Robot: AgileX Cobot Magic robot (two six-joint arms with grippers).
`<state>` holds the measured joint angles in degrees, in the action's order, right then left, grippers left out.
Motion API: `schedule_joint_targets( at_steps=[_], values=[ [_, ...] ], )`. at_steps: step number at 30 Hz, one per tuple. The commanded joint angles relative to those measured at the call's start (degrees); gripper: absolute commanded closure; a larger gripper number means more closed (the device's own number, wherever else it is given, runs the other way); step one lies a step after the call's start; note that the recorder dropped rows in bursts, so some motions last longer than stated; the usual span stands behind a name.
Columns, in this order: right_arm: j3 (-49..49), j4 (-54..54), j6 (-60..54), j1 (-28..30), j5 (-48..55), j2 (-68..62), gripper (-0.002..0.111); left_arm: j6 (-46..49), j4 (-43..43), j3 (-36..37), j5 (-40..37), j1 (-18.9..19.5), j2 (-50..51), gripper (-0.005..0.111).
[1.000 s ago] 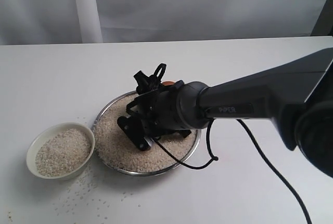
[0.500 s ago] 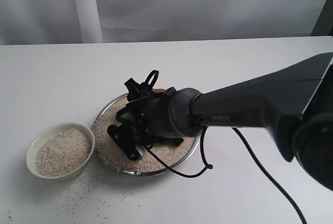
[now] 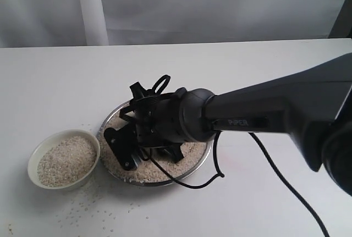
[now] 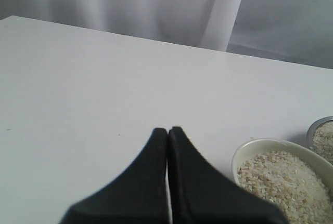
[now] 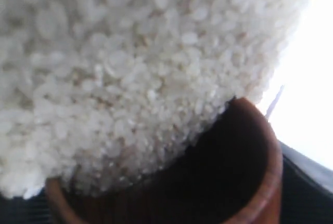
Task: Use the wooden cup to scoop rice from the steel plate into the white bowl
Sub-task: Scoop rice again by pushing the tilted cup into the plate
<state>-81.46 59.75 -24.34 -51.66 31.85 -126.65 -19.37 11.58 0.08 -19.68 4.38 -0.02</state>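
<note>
The steel plate (image 3: pixel 204 154) sits mid-table, heaped with rice (image 3: pixel 144 172). My right gripper (image 3: pixel 127 144) is low over the plate's left half and hides the wooden cup in the exterior view. In the right wrist view the wooden cup (image 5: pixel 260 182) lies on its side in the gripper's grip, its dark mouth pressed into the rice (image 5: pixel 130 68), with grains spilling inside. The white bowl (image 3: pixel 39 150) stands left of the plate, holding rice (image 3: pixel 63 161). My left gripper (image 4: pixel 167 130) is shut and empty above bare table, near the white bowl (image 4: pixel 248 151).
Loose grains (image 3: pixel 93 204) are scattered on the table in front of the bowl and plate. A black cable (image 3: pixel 275 174) trails from the right arm across the table at right. A white curtain hangs behind the far table edge.
The right gripper has slid leftward across the plate toward the bowl side and turned, dragging the cup through the rice. The left gripper view has no earlier frame.
</note>
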Motion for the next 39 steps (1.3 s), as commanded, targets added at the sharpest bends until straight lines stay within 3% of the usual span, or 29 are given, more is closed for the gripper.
schedule_joint_targets(
  at_steps=[1, 19, 39],
  values=[
    [0.0, -5.5, 0.3, -0.4, -2.6, 1.1, 0.108, -0.1, -0.3, -0.1, 0.3, -0.4, 0.0, 0.107],
    [0.0, -14.9, 2.1, -0.2, -6.8, 1.1, 0.108, -0.1, -0.3, -0.1, 0.3, -0.4, 0.0, 0.107],
    [0.0, -32.1, 2.0, 2.5, -12.7, 1.1, 0.108, -0.1, -0.3, -0.1, 0.3, -0.4, 0.0, 0.107]
  ],
)
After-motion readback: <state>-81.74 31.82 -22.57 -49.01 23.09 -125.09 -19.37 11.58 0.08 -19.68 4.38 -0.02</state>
